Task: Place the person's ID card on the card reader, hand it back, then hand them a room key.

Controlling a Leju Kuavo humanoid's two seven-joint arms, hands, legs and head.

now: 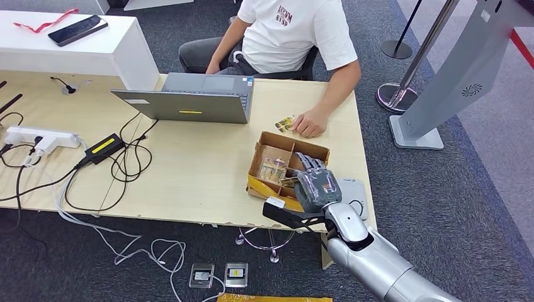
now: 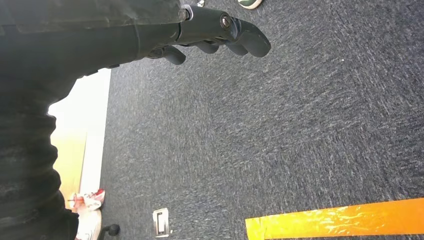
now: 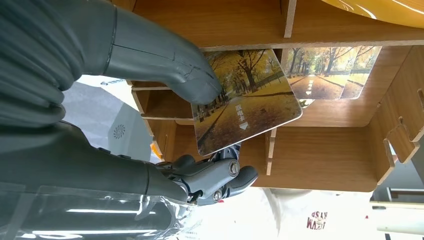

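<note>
My right hand (image 1: 315, 185) reaches over a wooden compartment box (image 1: 296, 139) at the table's right front. In the right wrist view its thumb (image 3: 165, 65) and fingers (image 3: 220, 175) pinch a room key card (image 3: 250, 112) printed with an autumn tree avenue, held partly out of the box. More such cards (image 3: 330, 80) lie in the adjoining compartment. A white card reader (image 1: 356, 189) sits just right of the hand, partly hidden by it. The person's hand (image 1: 310, 123) rests on the table beside the ID card (image 1: 284, 123). My left hand (image 2: 220, 30) hangs over carpet, holding nothing.
A grey laptop (image 1: 189, 100) stands open between the person and the table's middle. A power strip (image 1: 38, 137), black adapter (image 1: 104, 148) and cables cover the left side. A stanchion base (image 1: 397, 97) and grey kiosk (image 1: 453, 75) stand to the right. Orange tape (image 2: 340, 220) marks the floor.
</note>
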